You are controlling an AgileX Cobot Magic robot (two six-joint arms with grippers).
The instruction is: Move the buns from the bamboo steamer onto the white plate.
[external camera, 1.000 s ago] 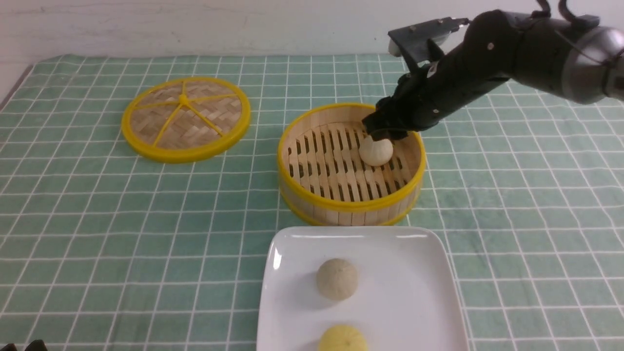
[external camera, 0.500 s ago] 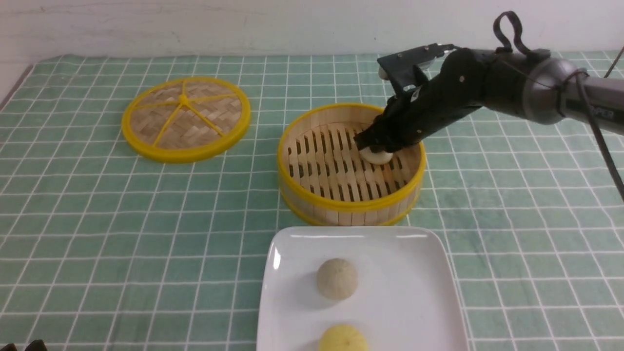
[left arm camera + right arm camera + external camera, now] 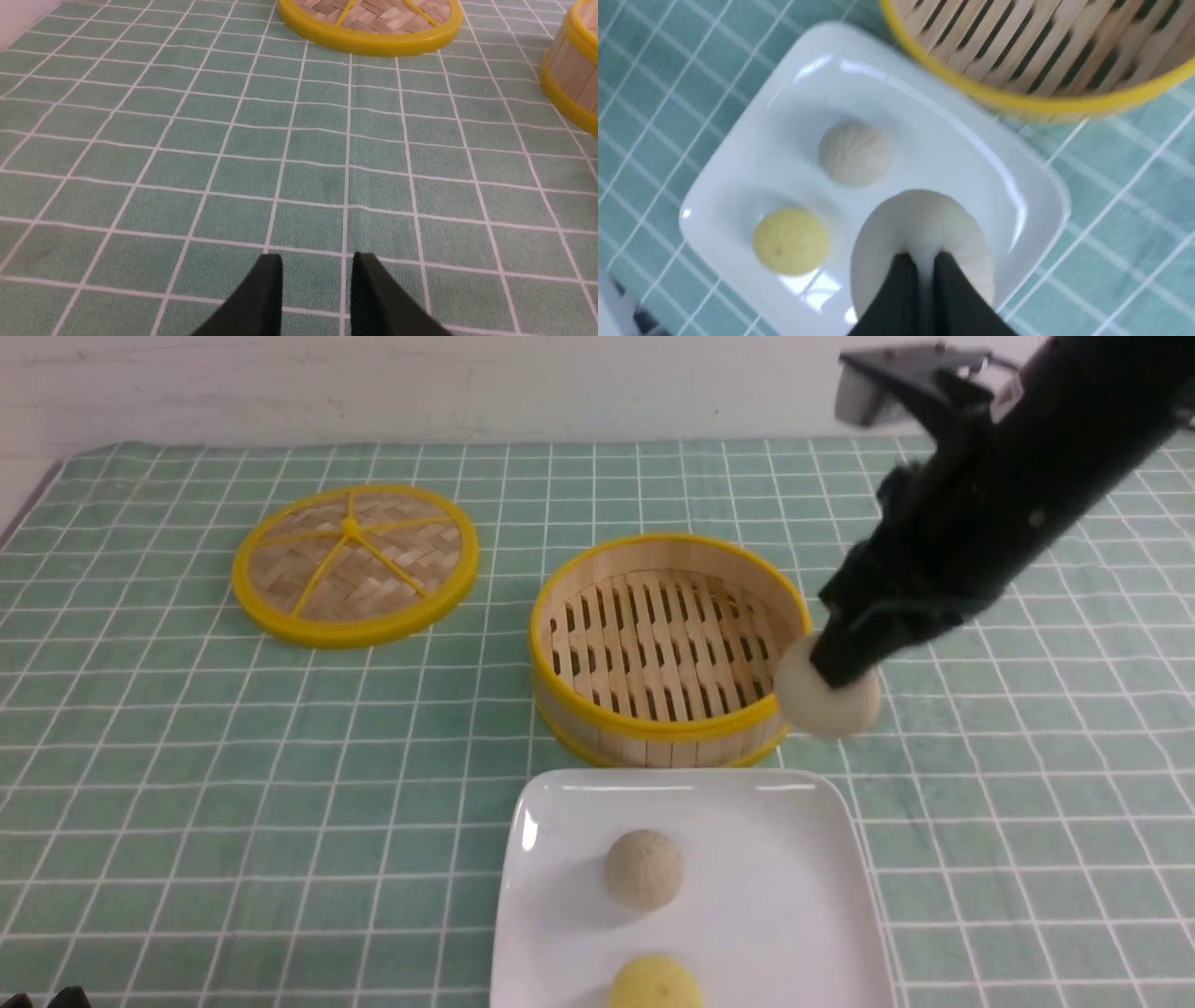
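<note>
Green checked tablecloth [image 3: 373, 821], bun [image 3: 826, 695] above steamer's edge [image 3: 653, 726]

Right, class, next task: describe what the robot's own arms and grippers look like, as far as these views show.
The right arm is dark, nearly black, and its gripper has slim, dark fingers. The left gripper has two black fingers that narrow toward their tips. Motion blurs the right one in the front view, so any markings cannot be read.
</note>
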